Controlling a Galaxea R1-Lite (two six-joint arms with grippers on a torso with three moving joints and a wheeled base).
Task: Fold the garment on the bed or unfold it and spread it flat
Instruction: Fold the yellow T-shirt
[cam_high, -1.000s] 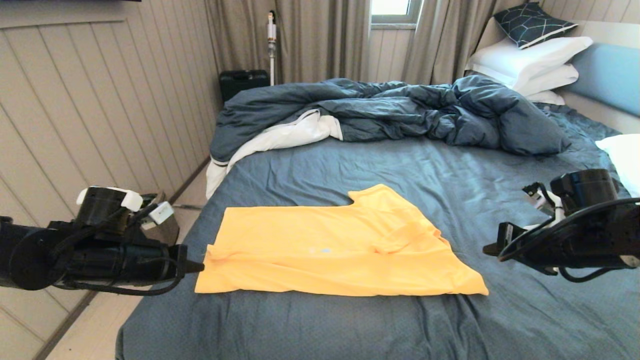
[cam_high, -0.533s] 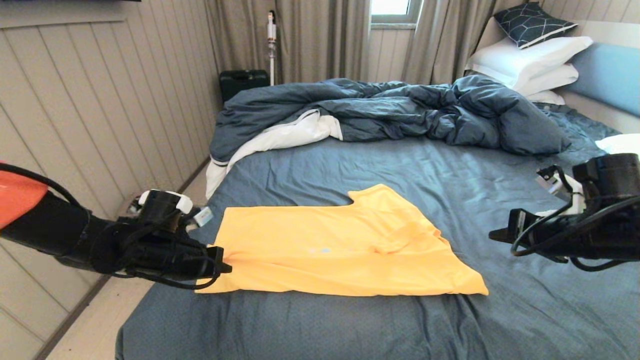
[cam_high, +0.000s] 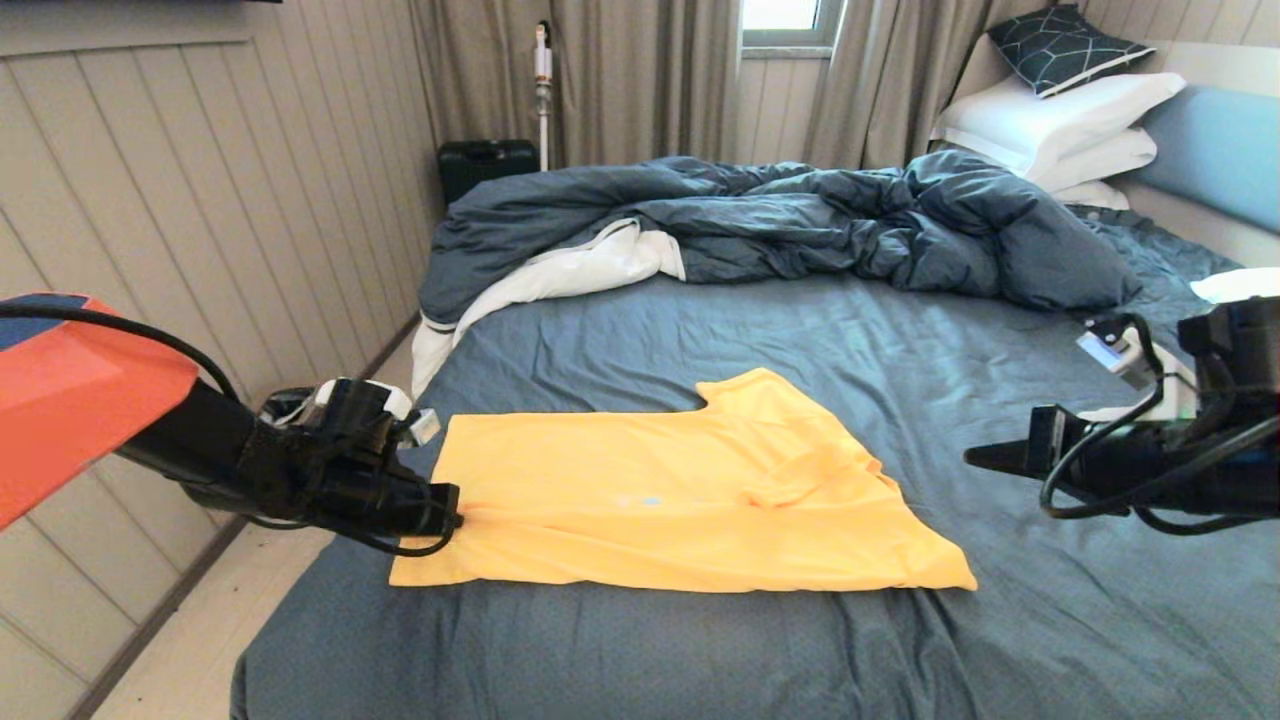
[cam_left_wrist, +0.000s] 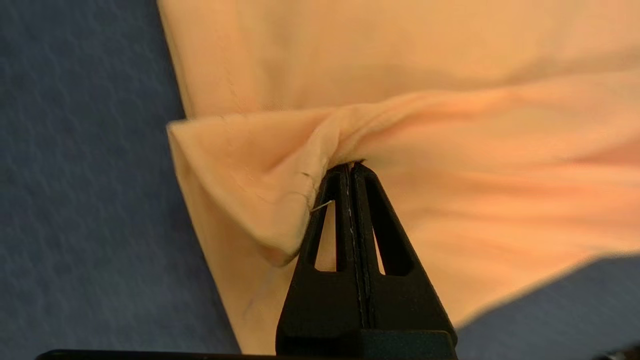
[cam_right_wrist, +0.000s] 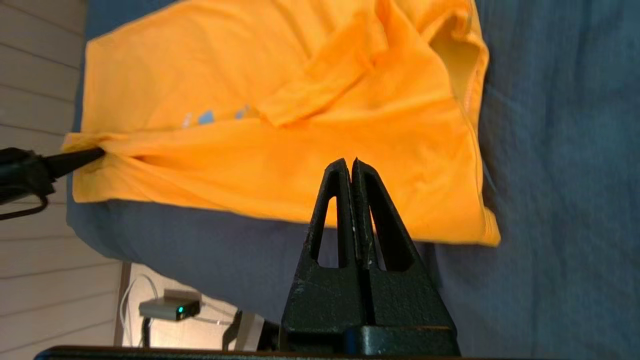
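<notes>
Bed (cam_high: 700, 330): left gripper (cam_high: 455, 505) closed, empty, against garment's (cam_high: 680, 490) left edge.

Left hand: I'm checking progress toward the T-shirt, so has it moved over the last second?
Yes. The left hand has moved rightward from beside the bed onto the garment edge.

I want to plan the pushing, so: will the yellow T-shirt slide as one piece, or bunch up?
Probably bunch: the T-shirt already puckers where the shut left gripper presses its edge. It looks thin, floppy and light, so lifted it would likely drape.
</notes>
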